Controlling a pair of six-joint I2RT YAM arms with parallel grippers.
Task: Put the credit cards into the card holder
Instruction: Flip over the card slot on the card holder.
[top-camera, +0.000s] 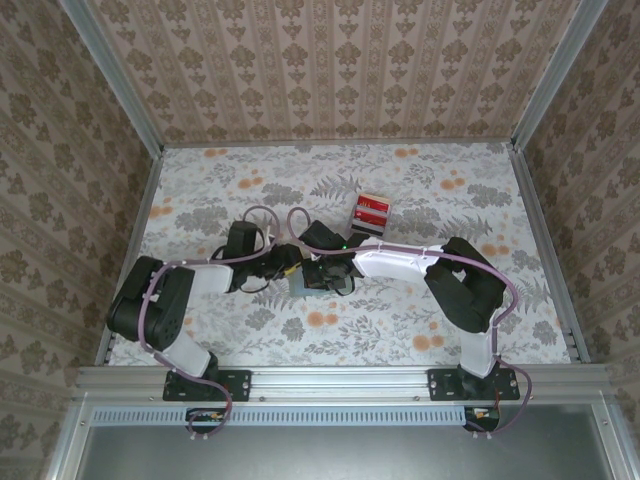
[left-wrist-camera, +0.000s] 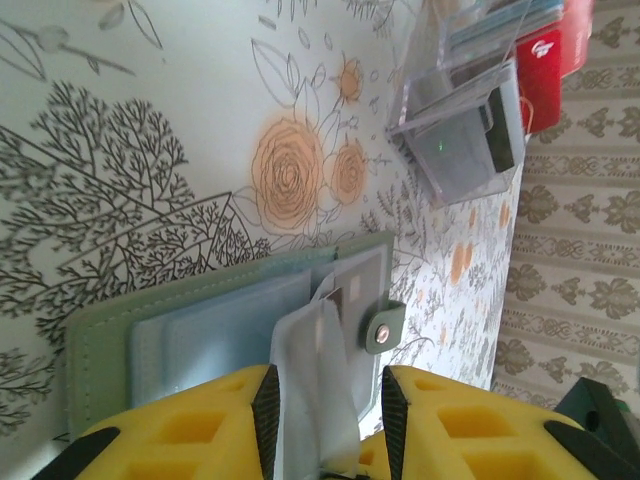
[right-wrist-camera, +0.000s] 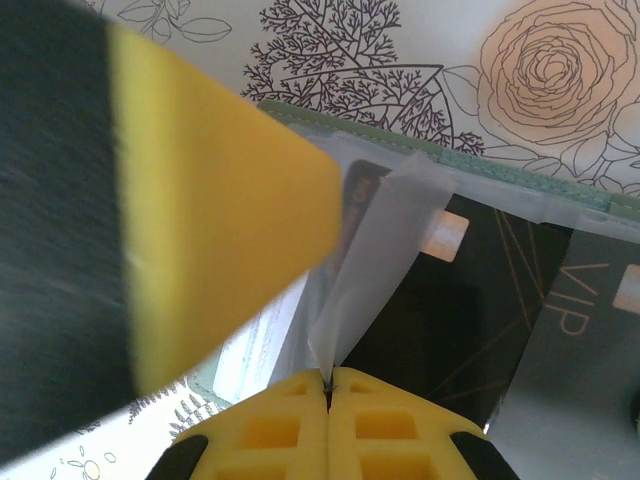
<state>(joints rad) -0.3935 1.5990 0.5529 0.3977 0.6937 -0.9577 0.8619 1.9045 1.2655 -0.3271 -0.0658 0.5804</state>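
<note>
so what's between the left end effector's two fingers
a clear sleeve of the card holder stands between the left end effector's fingers, in the left wrist view; the right end effector pinches its edge

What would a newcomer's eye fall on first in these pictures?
The left arm and right arm meet mid-table over the small flat grey-green folding card holder, lying open. The right gripper is shut on its clear plastic sleeve; bright red rectangular plastic cards wait farther back.

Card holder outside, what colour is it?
The card holder is grey-green outside, clearest from left wrist.
</note>
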